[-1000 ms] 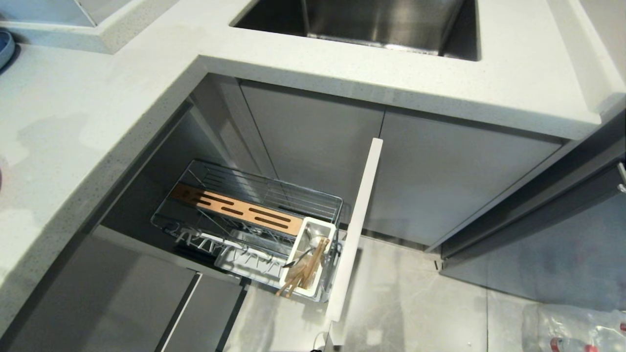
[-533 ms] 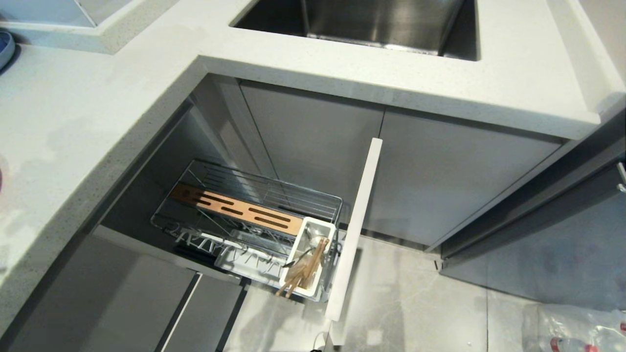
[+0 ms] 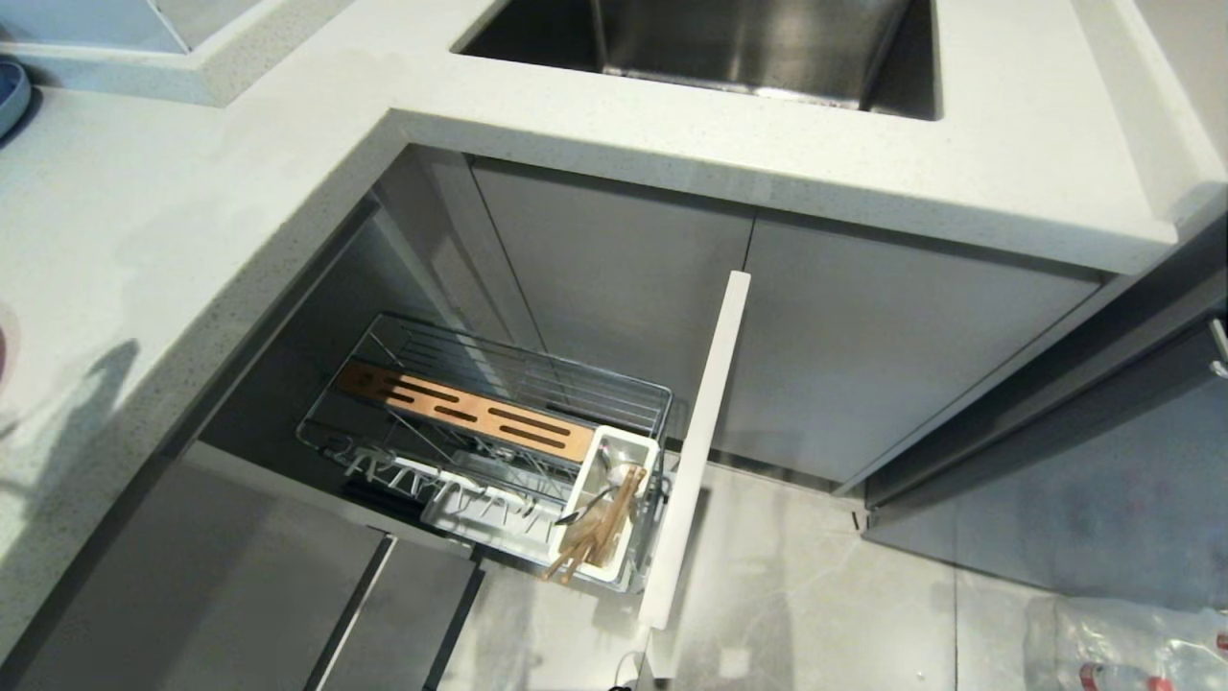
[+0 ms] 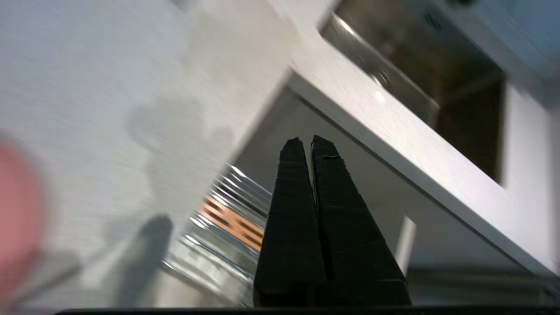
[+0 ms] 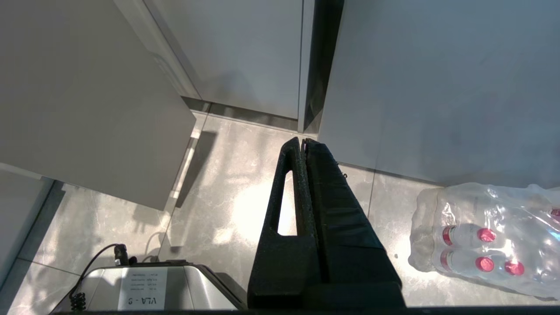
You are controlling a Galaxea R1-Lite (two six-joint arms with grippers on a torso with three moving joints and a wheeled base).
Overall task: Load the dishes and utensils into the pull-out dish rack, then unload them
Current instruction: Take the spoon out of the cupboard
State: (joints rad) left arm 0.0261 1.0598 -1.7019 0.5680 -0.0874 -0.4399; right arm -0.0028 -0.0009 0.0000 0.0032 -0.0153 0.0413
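The pale-pink plate (image 3: pixel 3 357) is cut off by the head view's left edge, the blue-grey plate (image 3: pixel 10 93) likewise, and the spoon (image 3: pixel 587 507) among the chopsticks (image 3: pixel 597 530) is too small to trace.

Pulled-out chrome dish rack (image 3: pixel 499 422) holds wooden chopsticks (image 3: pixel 595 533) leaning in its white caddy (image 3: pixel 614 451).

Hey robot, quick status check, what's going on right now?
Left gripper shut, empty, above counter. Right gripper shut, parked. Chopsticks in caddy, rack out. Nothing blocking.
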